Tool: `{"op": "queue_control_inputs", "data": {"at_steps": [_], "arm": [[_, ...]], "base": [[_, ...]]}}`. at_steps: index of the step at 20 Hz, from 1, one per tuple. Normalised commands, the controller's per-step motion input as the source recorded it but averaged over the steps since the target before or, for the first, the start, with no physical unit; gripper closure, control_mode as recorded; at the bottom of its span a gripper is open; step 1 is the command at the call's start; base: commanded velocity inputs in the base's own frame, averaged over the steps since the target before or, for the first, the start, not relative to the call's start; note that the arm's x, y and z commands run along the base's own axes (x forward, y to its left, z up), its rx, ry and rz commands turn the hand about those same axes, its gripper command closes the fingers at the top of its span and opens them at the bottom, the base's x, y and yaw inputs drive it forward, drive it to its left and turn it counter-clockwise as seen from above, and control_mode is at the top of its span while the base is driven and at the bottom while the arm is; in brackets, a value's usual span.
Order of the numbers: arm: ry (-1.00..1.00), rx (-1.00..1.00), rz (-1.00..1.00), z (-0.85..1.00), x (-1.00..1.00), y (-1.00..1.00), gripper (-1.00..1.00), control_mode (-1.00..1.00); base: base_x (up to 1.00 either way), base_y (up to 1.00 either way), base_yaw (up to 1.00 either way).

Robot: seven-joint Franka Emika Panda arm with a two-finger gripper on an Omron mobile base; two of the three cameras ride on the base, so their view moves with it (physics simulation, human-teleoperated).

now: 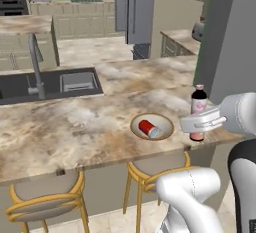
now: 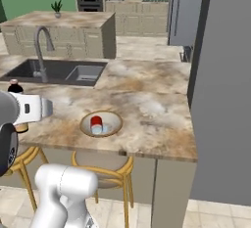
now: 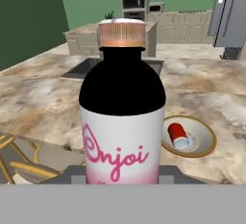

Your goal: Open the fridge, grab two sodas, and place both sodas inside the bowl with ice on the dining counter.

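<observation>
- Hand view is putting the bottle (image 3: 122, 117) right in front of my claw (image 3: 122, 180), at twelve o'clock, upright, its dark shoulder and pink-lettered white label blocking the middle of the picture, a coppery cap on top.
- My fingers are sitting at either side of the bottle's base, and I am pinching the bottle between them.
- Off at about three o'clock from the bottle, the bowl (image 3: 204, 143) is resting on the dining counter (image 3: 38, 103), with the red can (image 3: 177, 134) lying on its side inside it, on the pale ice.
- Left base view is showing my claw (image 1: 200, 123) reaching in from the right, wrapped around the lower part of the bottle (image 1: 199, 102) near the counter's front edge.
- There the bowl (image 1: 167, 127) is lying just beside my claw at nine o'clock, not touching the bottle, with the can (image 1: 146, 127) tilted inside.
- Whether the bottle's bottom is touching the stone, I cannot tell.
- Right base view is placing the bowl (image 2: 115, 122) at three o'clock from my wrist, with the sink (image 2: 54, 70) and faucet (image 2: 41, 51) farther back.
- Far across the room, the fridge (image 1: 135, 9) is standing at two o'clock.
</observation>
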Motion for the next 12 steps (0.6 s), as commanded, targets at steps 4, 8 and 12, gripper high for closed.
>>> {"op": "queue_control_inputs", "data": {"at_steps": [4,8,12], "arm": [[0.00,0.00,0.00,0.00,0.00,0.00,1.00,1.00],[0.09,0.00,0.08,-0.07,0.49,-0.27,1.00,-1.00],[0.31,-0.03,0.10,-0.15,1.00,-0.45,1.00,-1.00]], "base": [[0.76,-0.51,0.26],[0.41,-0.28,0.10],[0.00,0.00,0.00]]}}
